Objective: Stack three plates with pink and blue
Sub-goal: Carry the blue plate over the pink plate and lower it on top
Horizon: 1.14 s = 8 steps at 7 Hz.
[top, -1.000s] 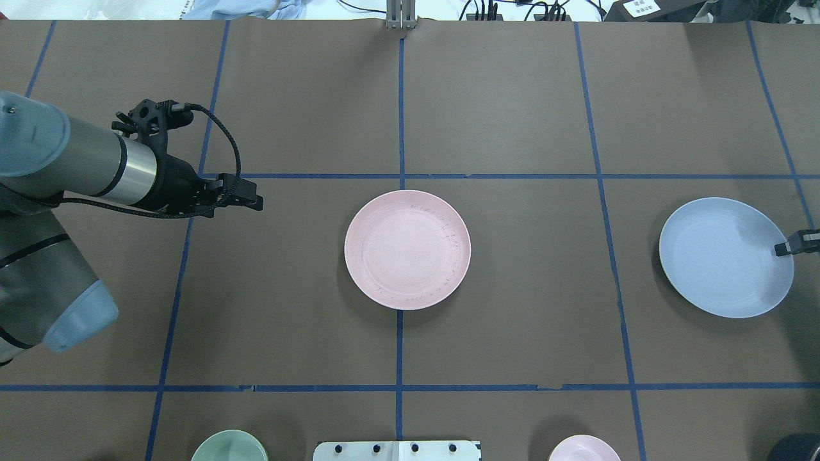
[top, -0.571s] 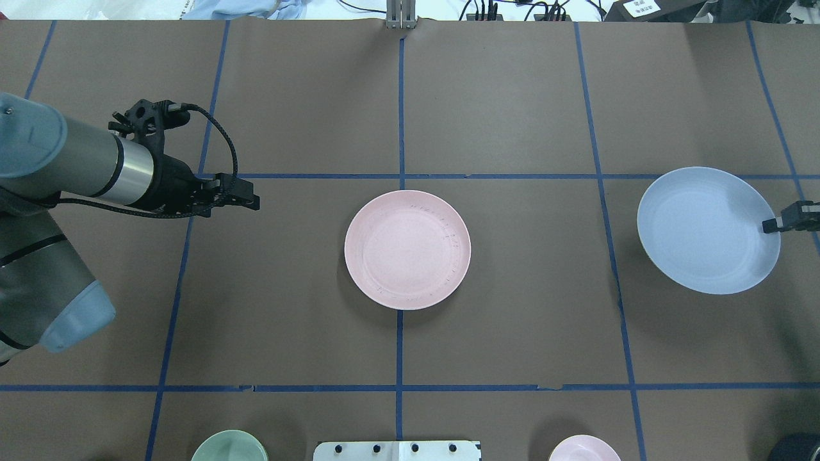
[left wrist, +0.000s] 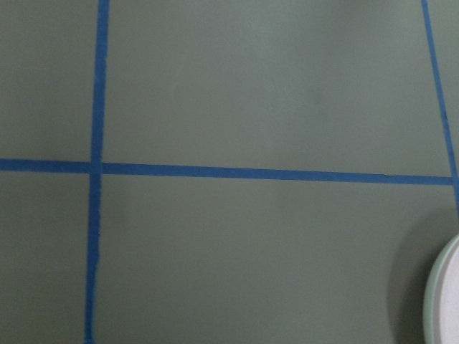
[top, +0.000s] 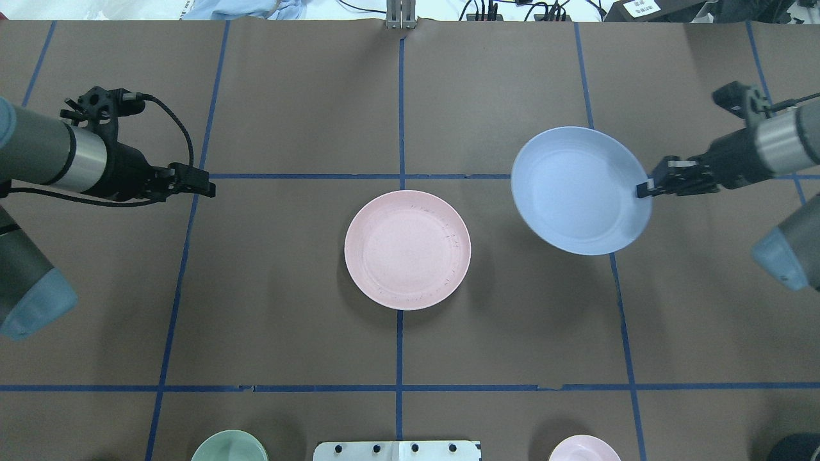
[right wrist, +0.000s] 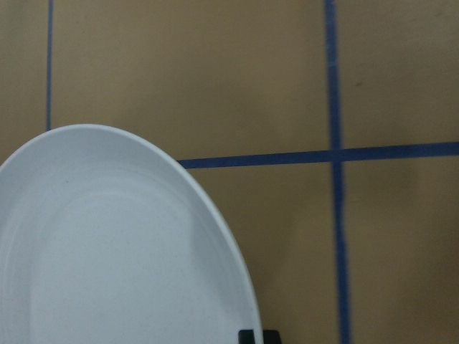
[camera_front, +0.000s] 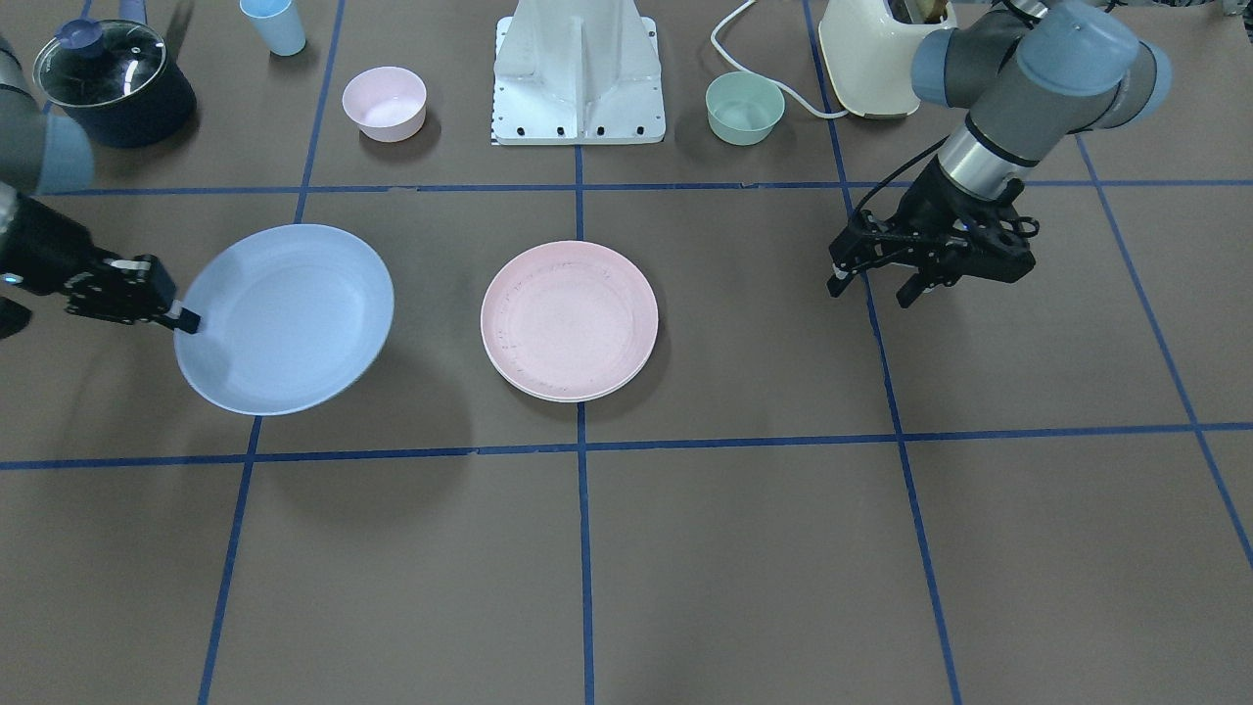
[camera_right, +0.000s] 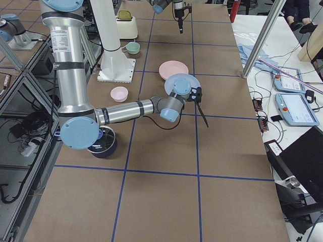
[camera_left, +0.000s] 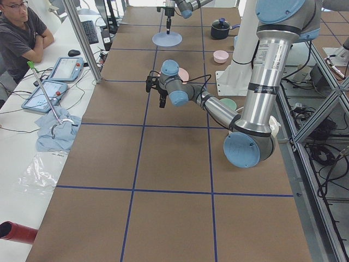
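Blue plate (top: 580, 192) off the bench (top: 512, 339), tilted, pinched at its rim by right tool (top: 643, 189). Pink plate (top: 407, 250) lies flat at centre, to the robot's left of it, apart. Nothing stands between them. Surface is matte brown paper. Left tool (camera_front: 874, 287) is wide, empty and well off.

The left arm (top: 32, 150) and right arm (top: 785, 137) are grey tubes with blue joint caps and silver wrist rings. The black left tool (camera_front: 869, 292) has a braided cable (top: 190, 146).
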Tool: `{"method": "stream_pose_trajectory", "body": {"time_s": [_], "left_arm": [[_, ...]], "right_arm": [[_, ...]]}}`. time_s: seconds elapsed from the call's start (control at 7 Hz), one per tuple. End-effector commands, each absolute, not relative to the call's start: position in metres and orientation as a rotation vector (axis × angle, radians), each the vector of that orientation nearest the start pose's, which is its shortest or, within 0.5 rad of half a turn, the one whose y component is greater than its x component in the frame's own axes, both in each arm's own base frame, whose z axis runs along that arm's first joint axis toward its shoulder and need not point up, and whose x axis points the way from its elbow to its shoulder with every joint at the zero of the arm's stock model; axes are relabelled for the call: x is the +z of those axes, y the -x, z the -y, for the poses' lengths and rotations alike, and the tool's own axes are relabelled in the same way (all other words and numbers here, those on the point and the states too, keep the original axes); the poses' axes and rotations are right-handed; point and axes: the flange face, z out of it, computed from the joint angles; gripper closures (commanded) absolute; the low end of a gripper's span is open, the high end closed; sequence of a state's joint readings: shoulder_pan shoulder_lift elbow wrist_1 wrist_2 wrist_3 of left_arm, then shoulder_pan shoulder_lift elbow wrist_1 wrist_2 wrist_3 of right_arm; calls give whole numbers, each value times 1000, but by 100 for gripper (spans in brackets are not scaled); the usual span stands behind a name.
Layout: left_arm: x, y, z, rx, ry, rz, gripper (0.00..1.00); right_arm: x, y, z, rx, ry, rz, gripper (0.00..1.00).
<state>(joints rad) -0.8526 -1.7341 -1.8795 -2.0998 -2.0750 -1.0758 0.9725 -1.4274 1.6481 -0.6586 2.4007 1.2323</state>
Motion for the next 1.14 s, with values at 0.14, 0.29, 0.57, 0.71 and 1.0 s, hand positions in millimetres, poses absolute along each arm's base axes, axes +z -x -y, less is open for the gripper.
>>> {"method": "stream_pose_trajectory", "body": {"time_s": [0.14, 0.29, 0.57, 0.71, 1.0], "left_arm": [[402, -254, 476, -5, -316, -977, 0], [404, -255, 475, -6, -312, -975, 0], [407, -256, 476, -5, -312, -974, 0], [409, -258, 476, -5, -309, -973, 0], [412, -262, 480, -4, -305, -969, 0]], "right_arm": [[313, 420, 470, 139, 21, 1257, 100], [301, 453, 462, 168, 15, 1184, 100], [299, 471, 449, 157, 21, 1162, 100], [298, 477, 443, 147, 25, 1162, 100], [299, 486, 432, 132, 29, 1159, 100]]}}
